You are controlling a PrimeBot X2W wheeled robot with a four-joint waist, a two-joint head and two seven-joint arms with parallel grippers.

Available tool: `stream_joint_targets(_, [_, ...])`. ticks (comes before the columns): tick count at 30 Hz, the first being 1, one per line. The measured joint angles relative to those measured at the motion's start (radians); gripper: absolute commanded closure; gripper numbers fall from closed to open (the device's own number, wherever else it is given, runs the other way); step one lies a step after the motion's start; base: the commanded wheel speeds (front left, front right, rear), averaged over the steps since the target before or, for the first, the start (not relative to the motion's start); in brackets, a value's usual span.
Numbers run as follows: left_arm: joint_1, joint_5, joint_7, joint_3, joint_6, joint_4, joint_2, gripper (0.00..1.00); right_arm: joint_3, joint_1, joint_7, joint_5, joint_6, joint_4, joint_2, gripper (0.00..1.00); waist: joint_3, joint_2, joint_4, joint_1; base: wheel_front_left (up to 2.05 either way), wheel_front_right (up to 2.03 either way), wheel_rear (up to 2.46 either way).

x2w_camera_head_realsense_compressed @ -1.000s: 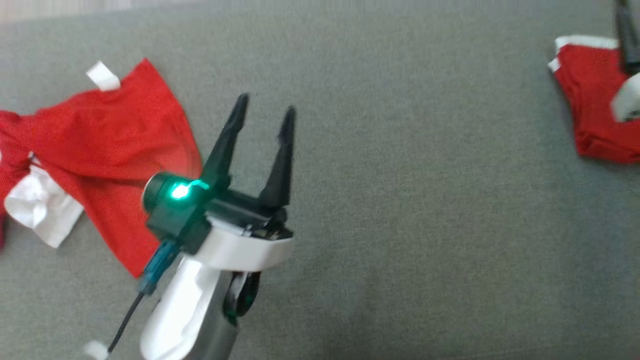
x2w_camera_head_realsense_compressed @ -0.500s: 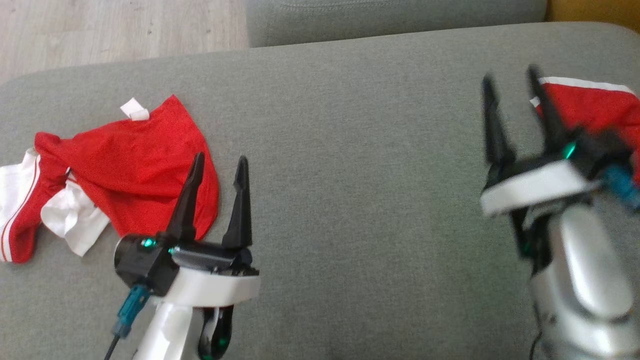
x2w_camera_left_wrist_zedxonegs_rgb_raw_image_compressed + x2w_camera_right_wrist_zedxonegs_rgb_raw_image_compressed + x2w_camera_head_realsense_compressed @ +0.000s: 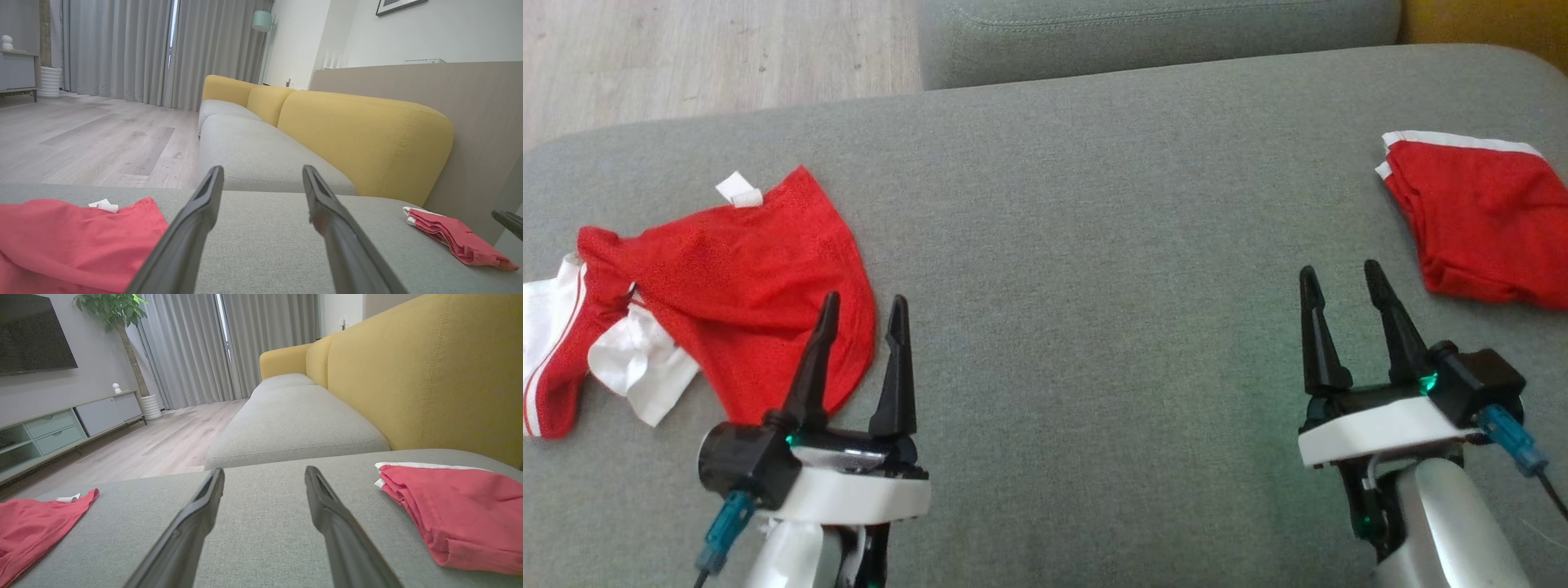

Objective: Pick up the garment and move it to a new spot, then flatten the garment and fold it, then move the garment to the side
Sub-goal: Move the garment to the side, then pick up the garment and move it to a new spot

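Over on the left side of the grey sofa cushion (image 3: 1094,245) lies the crumpled red garment (image 3: 752,278), white bits poking out at its left end, nothing holding it. The left gripper (image 3: 864,300) sits right by its near-right edge, fingers spread wide and empty. Well apart on the right there's a folded red garment (image 3: 1478,220), with the right gripper (image 3: 1340,269) near it, jaws wide apart too, gripping nothing.

Left of the left gripper (image 3: 863,300), a red garment (image 3: 743,286) with white panels and striped trim is seen. Right of the right gripper (image 3: 1339,268), a folded red garment (image 3: 1478,220) is edged in white. Both are laid on a plain grey cushion (image 3: 1094,245).
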Motion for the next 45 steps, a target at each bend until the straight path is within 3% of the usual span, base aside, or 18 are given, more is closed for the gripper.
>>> stream_joint_targets(26, [0.017,0.0,0.0,0.001,-0.006,0.0,0.0,0.0,0.012,0.02,-0.003,0.017,0.0,-0.017,0.0,0.0,-0.024,0.0,0.026,0.0001,0.0,0.0,0.0])
stream_joint_targets(35, [0.02,0.0,0.0,0.002,0.004,0.001,0.0,0.0,0.07,0.039,-0.003,0.024,0.0,-0.001,0.001,0.0,-0.046,0.0,0.097,0.0001,0.0,0.0,0.0])
stream_joint_targets(45, [0.06,0.0,0.0,0.02,0.013,-0.003,0.001,0.0,0.132,0.043,-0.003,0.048,0.0,0.017,0.001,0.0,-0.072,0.0,0.223,0.0,0.0,0.0,0.0])
